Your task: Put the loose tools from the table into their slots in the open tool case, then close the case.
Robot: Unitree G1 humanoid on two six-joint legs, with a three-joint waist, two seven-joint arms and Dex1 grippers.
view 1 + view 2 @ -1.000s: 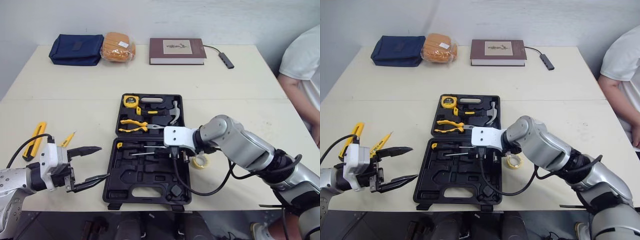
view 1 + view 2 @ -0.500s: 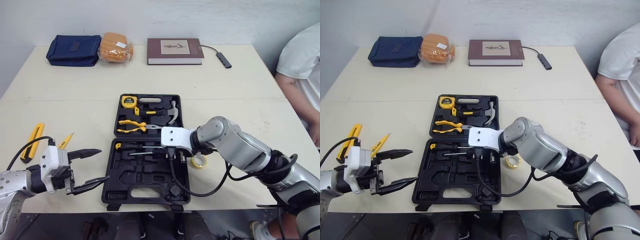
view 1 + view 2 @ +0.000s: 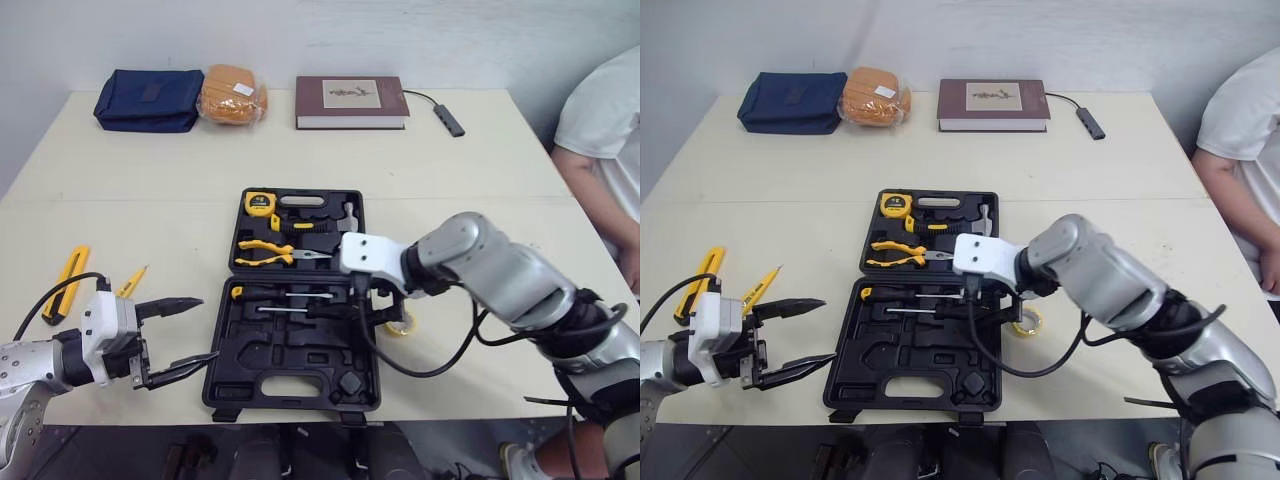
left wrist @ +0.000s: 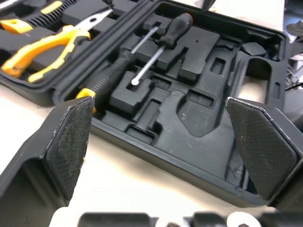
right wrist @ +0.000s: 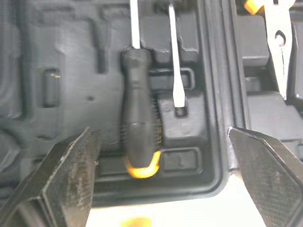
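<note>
While the open case [image 3: 290,372] lies on the bench [image 3: 150,200], the right tool [image 5: 163,142] hangs over its near half. Its fingers are spread wide and empty above a black-handled screwdriver [image 5: 137,118] seated in its slot. The left tool [image 3: 205,328] hovers at the case's 9 o'clock, likewise spread. A yellow knife [image 3: 65,283] lies farther out at 9 o'clock. A tape roll [image 3: 400,322] sits just beside the case's 3 o'clock edge.

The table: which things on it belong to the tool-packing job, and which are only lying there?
For the job:
- open tool case
- yellow utility knife
- small yellow tool beside the knife
- tape roll at the case's right edge, probably

Just lying about:
- blue pouch
- orange wrapped bun
- brown book
- dark adapter on its cable
</note>
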